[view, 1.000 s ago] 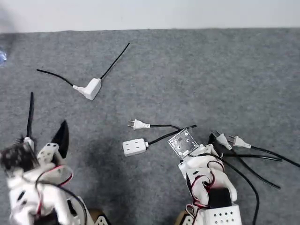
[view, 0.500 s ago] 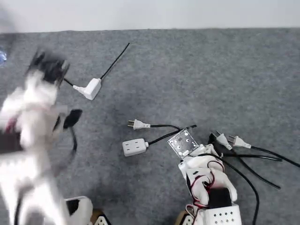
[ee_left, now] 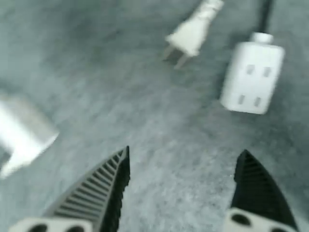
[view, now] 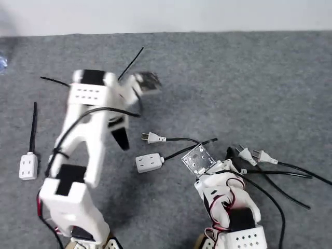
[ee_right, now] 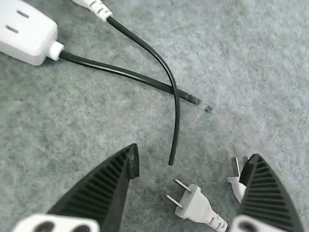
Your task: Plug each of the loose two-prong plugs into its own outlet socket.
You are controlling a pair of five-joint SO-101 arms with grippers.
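The job looks to be past its first pickup: the left end effector (ee_left: 186,152), spread and empty, hangs over the table (view: 249,72) near a loose plug (ee_left: 192,35), which lies just beside an outlet socket (ee_left: 253,77), not plugged in. Next it needs to drop onto the plug's body and pinch it, prongs toward the slots. The left arm (view: 85,140) stretches forward, wrist tipped down, while the right end effector (ee_right: 193,152), also spread, hovers low over a second plug (ee_right: 194,207).

Readable text: none in any view.
Outlet socket (ee_left: 251,77): plain white, no legible lettering.
Plug (ee_right: 196,206): no legible markings.
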